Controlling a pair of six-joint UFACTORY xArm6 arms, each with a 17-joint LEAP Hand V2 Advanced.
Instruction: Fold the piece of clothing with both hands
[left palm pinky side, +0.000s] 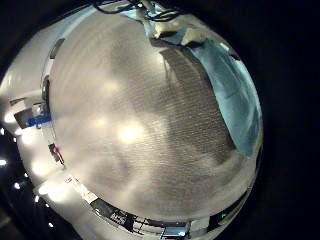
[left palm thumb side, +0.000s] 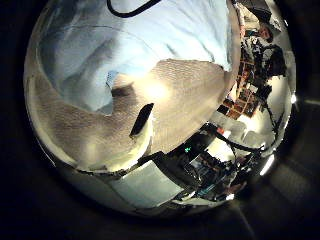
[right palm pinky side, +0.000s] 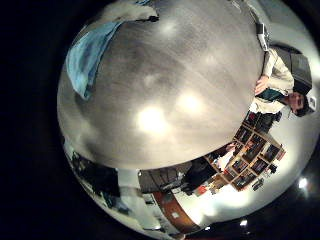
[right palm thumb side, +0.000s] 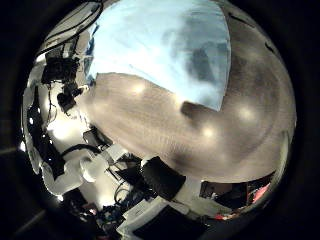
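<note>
The piece of clothing (right palm thumb side: 165, 45) hangs from my hands above the woven table top (right palm thumb side: 200, 125), with soft creases and one straight edge toward the bare table. It also shows at the rim of the left palm views as clothing (left palm thumb side: 150, 50) and clothing (left palm pinky side: 225, 85). Both palms hang above the table, with the cloth held in the fingers. A dark part of my left hand (left palm thumb side: 141, 118) juts over the table beside the cloth's edge. A pale part of my right hand (right palm pinky side: 132, 10) shows next to the clothing (right palm pinky side: 92, 55).
Bare table (left palm pinky side: 130, 120) fills most of the left little finger side view, and its edge (left palm pinky side: 60, 165) runs past small items (left palm pinky side: 38, 118) off the table. Shelves (right palm pinky side: 250, 150) and room clutter (left palm thumb side: 250, 90) lie beyond the table.
</note>
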